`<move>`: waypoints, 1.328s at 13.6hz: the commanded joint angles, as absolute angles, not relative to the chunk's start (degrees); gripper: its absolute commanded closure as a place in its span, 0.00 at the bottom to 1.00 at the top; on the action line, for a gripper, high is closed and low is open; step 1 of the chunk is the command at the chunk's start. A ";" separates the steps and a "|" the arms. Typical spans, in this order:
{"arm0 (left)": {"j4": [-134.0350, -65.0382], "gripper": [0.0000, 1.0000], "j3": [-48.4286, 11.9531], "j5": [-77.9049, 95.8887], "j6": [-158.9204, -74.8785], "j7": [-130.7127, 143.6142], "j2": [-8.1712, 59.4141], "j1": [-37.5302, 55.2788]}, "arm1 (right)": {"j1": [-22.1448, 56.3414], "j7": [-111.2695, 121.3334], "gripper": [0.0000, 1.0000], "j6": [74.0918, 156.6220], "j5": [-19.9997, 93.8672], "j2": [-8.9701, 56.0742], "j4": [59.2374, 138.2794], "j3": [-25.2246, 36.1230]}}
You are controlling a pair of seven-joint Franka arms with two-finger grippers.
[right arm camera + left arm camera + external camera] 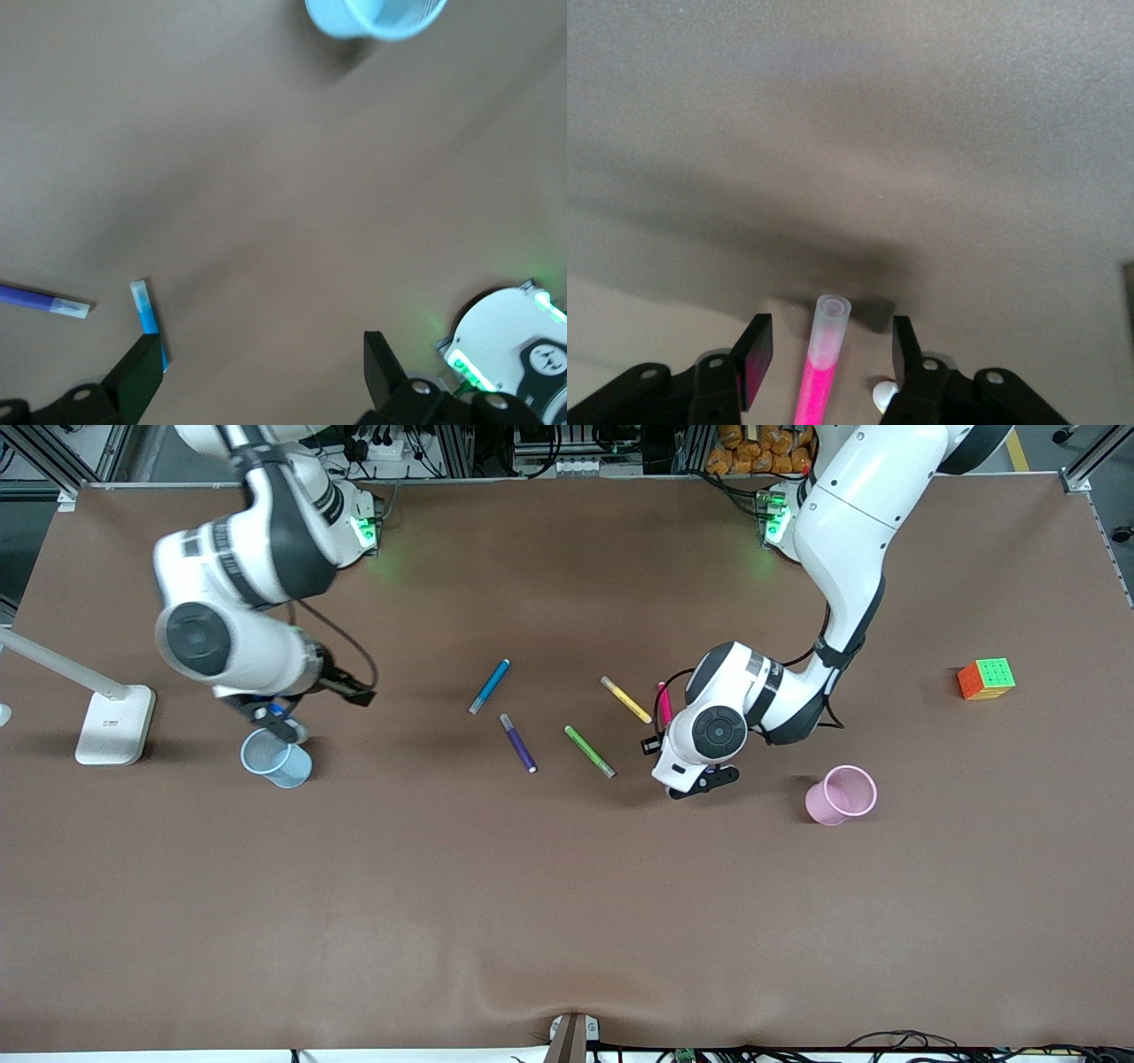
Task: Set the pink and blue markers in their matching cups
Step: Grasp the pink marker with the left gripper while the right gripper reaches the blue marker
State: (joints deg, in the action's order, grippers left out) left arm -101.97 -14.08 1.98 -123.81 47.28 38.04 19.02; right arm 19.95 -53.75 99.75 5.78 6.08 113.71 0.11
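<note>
Evidently both cups stand empty; the left gripper (827,354) straddles the pink marker (819,372), fingers not yet touching. The right gripper (257,367) hangs released over the counter (567,886).

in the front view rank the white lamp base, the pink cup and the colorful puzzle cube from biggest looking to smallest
1. White lamp base: clearly largest.
2. Pink cup.
3. Puzzle cube: only slightly smaller-looking than the cup, so that order is unsure.

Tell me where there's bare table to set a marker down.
Bare brown table runs wide nearer the front camera than the blue cup and pink cup. Another free patch lies between pink cup and puzzle cube. Crowded: mid-table, where blue marker, purple, green and yellow pens lie beside the left hand around the pink marker.
</note>
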 commanded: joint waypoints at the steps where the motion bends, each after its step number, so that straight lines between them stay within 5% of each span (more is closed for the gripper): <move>1: -102.66 0.43 -13.89 2.55 -124.54 47.82 37.62 19.34 | 21.87 -57.03 0.00 106.22 8.25 3.69 120.90 0.70; 3: -102.66 0.52 -13.97 2.55 -124.54 47.11 37.62 19.34 | 24.51 -60.98 0.00 111.95 8.61 4.04 123.92 0.70; 10: -103.53 0.54 -13.97 2.46 -124.54 47.11 37.27 19.34 | 33.12 -68.98 0.00 133.22 11.42 8.95 132.54 0.70; 18: -103.97 0.64 -13.97 2.37 -124.54 44.74 37.09 19.34 | 38.23 -72.07 0.25 143.51 13.10 17.57 132.36 0.70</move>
